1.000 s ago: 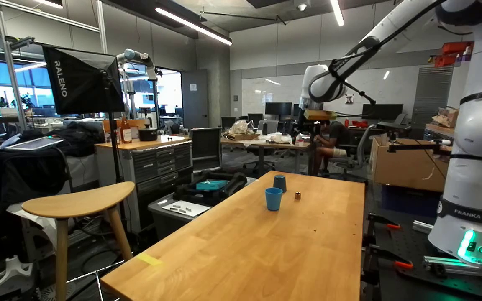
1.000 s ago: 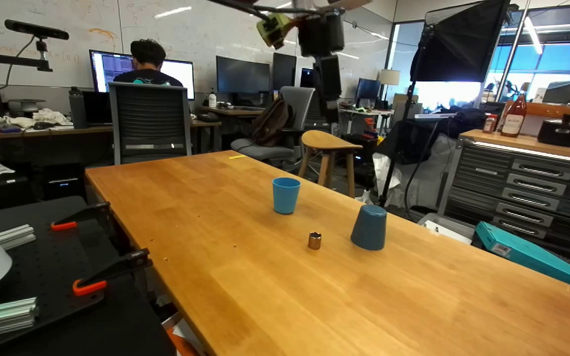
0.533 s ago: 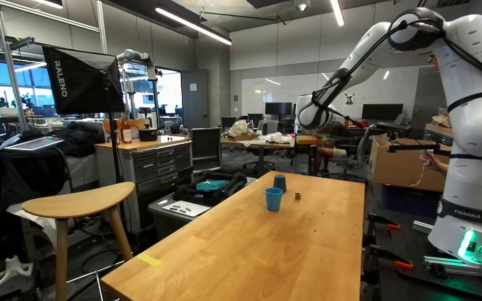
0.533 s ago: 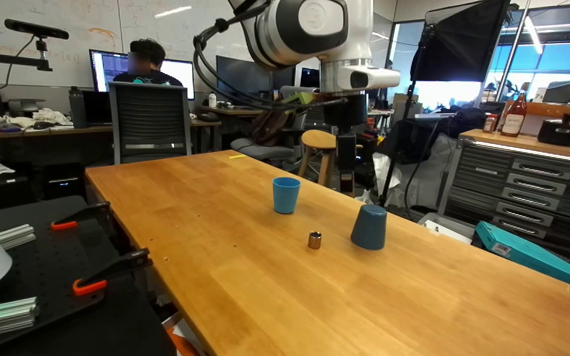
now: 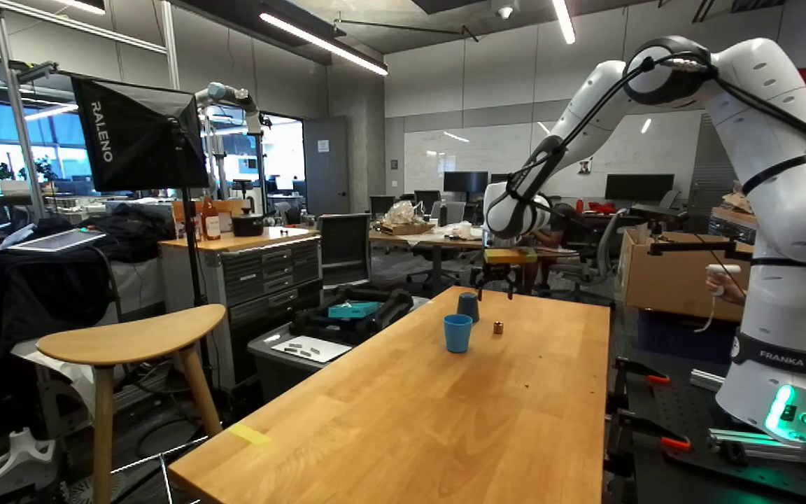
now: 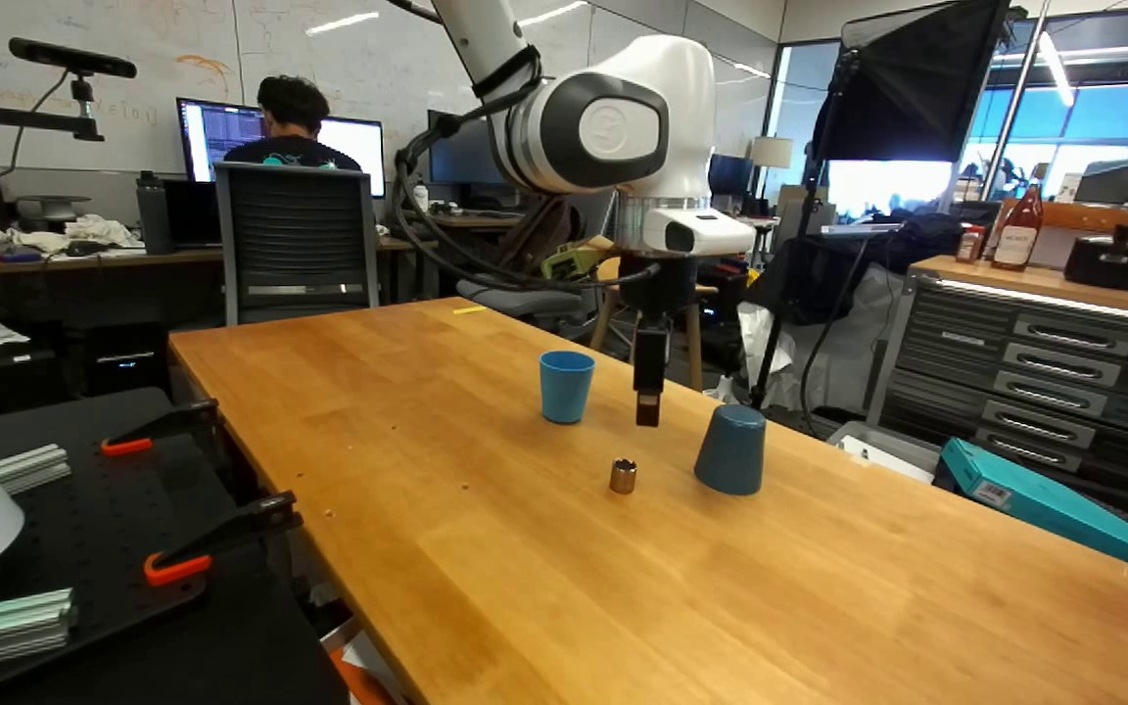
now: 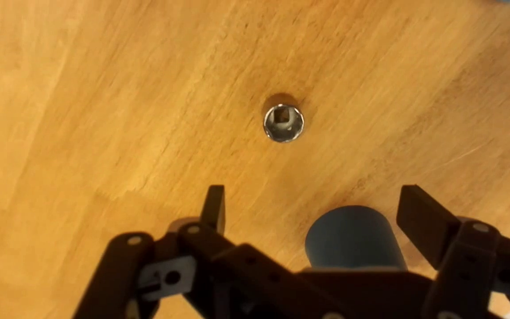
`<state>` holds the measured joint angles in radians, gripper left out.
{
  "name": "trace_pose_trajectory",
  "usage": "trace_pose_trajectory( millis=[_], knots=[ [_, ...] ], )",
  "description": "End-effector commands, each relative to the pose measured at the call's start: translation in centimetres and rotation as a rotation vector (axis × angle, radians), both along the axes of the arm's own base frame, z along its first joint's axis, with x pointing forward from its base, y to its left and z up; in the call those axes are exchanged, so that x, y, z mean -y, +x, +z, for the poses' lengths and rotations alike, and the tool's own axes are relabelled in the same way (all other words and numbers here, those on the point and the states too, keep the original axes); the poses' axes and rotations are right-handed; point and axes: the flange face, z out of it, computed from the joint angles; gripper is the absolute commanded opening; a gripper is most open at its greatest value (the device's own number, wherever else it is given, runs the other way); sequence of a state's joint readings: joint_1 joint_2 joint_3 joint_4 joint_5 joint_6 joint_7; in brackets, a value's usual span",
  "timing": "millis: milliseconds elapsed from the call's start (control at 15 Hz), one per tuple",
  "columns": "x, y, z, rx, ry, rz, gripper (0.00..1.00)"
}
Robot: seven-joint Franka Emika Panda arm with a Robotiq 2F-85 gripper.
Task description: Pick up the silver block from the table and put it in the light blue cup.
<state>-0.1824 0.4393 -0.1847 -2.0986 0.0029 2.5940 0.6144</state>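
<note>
Empty jaws spread wide, I could clip the dark cup [image 7: 353, 241], at five o'clock from the silver block [image 7: 283, 126] in the wrist view, by descending early.

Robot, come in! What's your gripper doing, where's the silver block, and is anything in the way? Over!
Gripper open, empty, above the table. Silver block standing on the table, not grabbed. Upside-down dark cup close by, might get bumped.
</note>
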Motion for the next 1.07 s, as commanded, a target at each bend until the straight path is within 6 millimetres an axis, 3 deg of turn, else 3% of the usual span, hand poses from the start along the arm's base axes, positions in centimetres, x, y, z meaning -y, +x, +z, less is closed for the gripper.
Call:
trace_pose_trajectory(
  millis=[0, 467, 867, 933, 1000],
  knots=[
    [0.1, -0.1, -2.2, 0.001, -0.009, -0.010, 1.00],
    [-0.5, -0.7, -5.4, 0.002, -0.019, -0.002, 1.00],
    [-0.6, -1.0, -7.1, 0.006, -0.012, -0.016, 1.00],
    [-0.6, -1.0, -7.3, 0.009, -0.010, -0.021, 0.75],
    [-0.5, -1.1, -7.4, 0.009, -0.008, -0.024, 0.74]
  ],
)
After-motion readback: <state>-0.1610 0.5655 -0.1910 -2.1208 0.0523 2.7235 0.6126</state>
